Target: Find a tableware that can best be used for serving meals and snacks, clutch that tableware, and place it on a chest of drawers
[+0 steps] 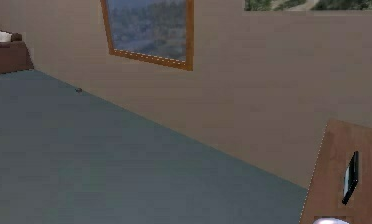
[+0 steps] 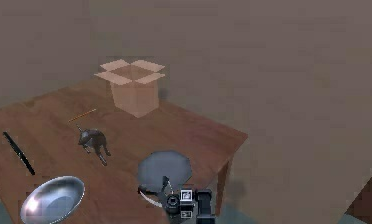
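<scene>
In the forward view, a grey-blue floor (image 1: 114, 150) is running up to a beige wall (image 1: 254, 90) where a framed landscape picture (image 1: 149, 30) is hanging. A corner of the wooden table (image 1: 336, 145) is pushing in at that view's lower right, carrying a dark slim object (image 1: 349, 177) and the rim of a silver bowl (image 1: 329, 218). In the arm side view, the gripper (image 2: 156, 190) is reaching in over the near side of the wooden table. The grey round plate (image 2: 166, 163) is right at the gripper's fingers, but whether the gripper is holding anything cannot be told. The silver bowl is sitting near the gripper toward that view's left, apart from the plate. A small dark object (image 2: 94, 143) is lying farther out on the same side, with the dark slim object beyond the bowl. A cardboard box (image 2: 134, 88), flaps up, is standing well past the plate.
</scene>
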